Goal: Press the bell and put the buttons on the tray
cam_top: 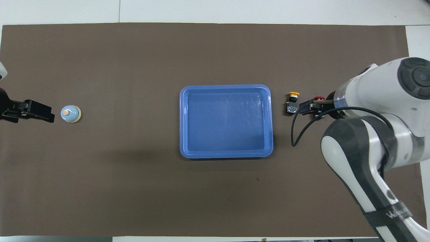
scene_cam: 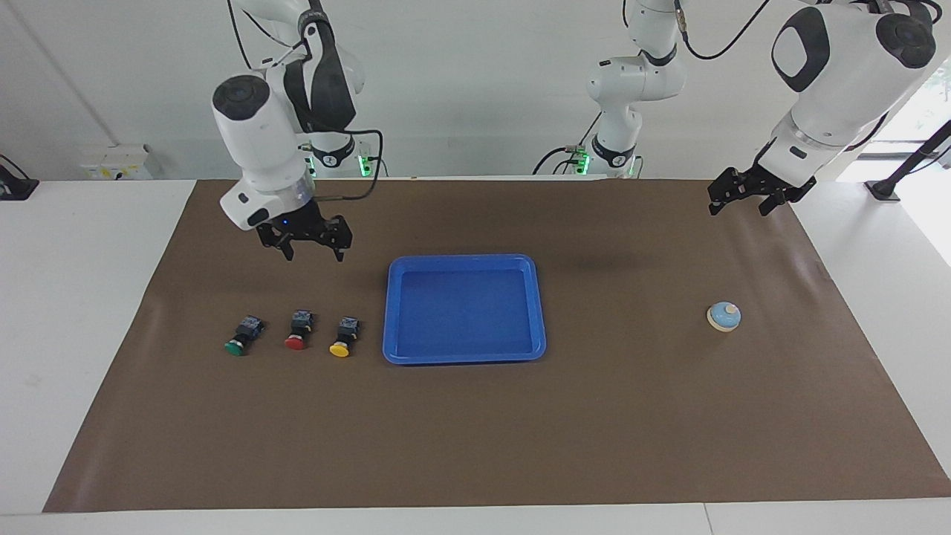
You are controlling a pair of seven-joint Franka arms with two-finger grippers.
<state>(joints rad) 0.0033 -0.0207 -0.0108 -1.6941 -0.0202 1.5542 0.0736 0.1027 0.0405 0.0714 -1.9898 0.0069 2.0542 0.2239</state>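
Observation:
The light blue bell (scene_cam: 724, 316) stands on the brown mat toward the left arm's end; it also shows in the overhead view (cam_top: 70, 114). The empty blue tray (scene_cam: 464, 260) lies mid-table (cam_top: 226, 88). Green (scene_cam: 241, 338), red (scene_cam: 299, 332) and yellow (scene_cam: 344, 338) buttons lie in a row beside the tray toward the right arm's end. My right gripper (scene_cam: 312, 249) hangs open and empty over the mat by the red and yellow buttons. From overhead it (cam_top: 312, 107) covers most of the red button (cam_top: 319, 98), the yellow button (cam_top: 293, 102) shows and the green one is hidden. My left gripper (scene_cam: 743, 204) is open, raised, apart from the bell (cam_top: 47, 114).
The brown mat (scene_cam: 475, 431) covers most of the white table (scene_cam: 82, 297). The right arm's cable (cam_top: 297, 129) hangs between the tray and the arm.

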